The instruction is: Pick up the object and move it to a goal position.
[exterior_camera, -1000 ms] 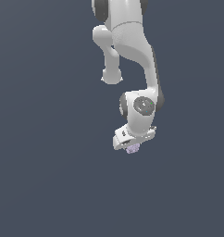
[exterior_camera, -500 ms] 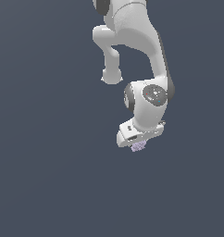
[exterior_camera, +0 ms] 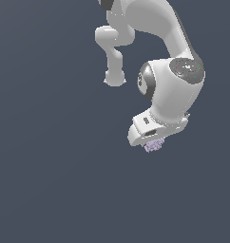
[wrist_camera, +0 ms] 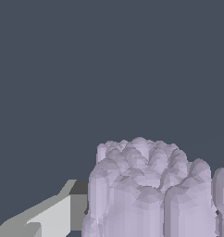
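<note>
Since the earlier frames, the white robot gripper (exterior_camera: 155, 140) has been swung toward the exterior view's right. The tiny pale lavender bumpy lump (exterior_camera: 154, 145) is pinched beneath it at 6 o'clock, apparently for carrying. One finger (wrist_camera: 49, 215) is glimpsed; the other and any goal marker are hidden.

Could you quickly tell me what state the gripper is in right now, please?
Gripper: closed on the small lavender lump, which sticks out just below it in the exterior view.
</note>
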